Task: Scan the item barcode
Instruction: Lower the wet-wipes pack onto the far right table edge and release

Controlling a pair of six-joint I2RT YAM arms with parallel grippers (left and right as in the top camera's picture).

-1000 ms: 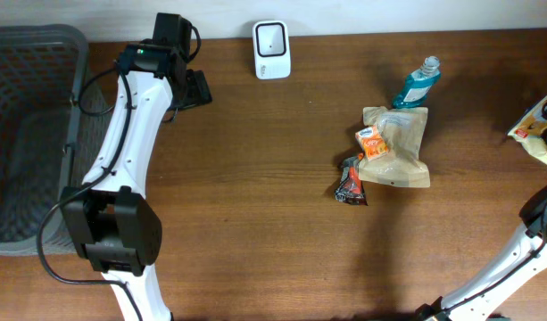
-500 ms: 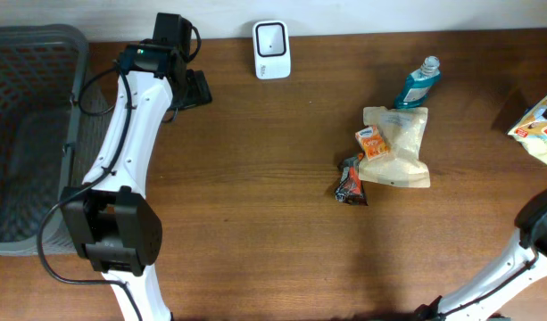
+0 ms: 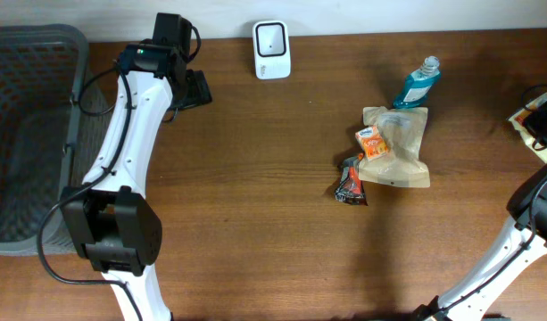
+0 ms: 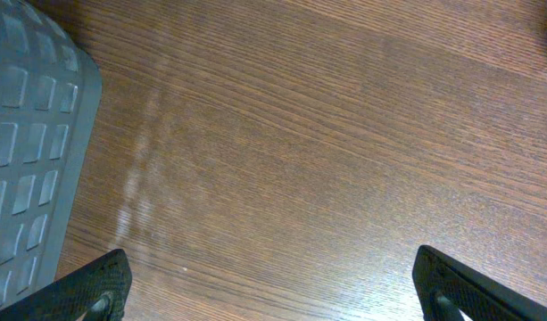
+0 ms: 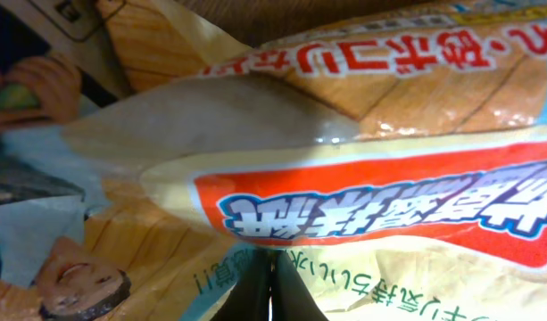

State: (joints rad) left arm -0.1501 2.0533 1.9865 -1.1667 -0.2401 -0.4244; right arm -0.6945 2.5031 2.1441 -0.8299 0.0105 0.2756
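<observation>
One wipes packet (image 5: 344,160), pinched in the clenched right gripper (image 5: 271,290) at the worktop's (image 3: 255,223) right edge. Left gripper (image 4: 273,285) gaping, empty, near the basket (image 3: 32,36) at the left edge. Best: carry packet to the scanner (image 3: 272,49) at the far edge, barcode face-on; barcode not visible yet.

place: shop-checkout bench | evidence: white scanner (image 3: 272,50), grey basket (image 3: 32,36), packaged snacks (image 3: 396,147), mouthwash bottle (image 3: 418,85) on wooden table (image 3: 255,196)
</observation>
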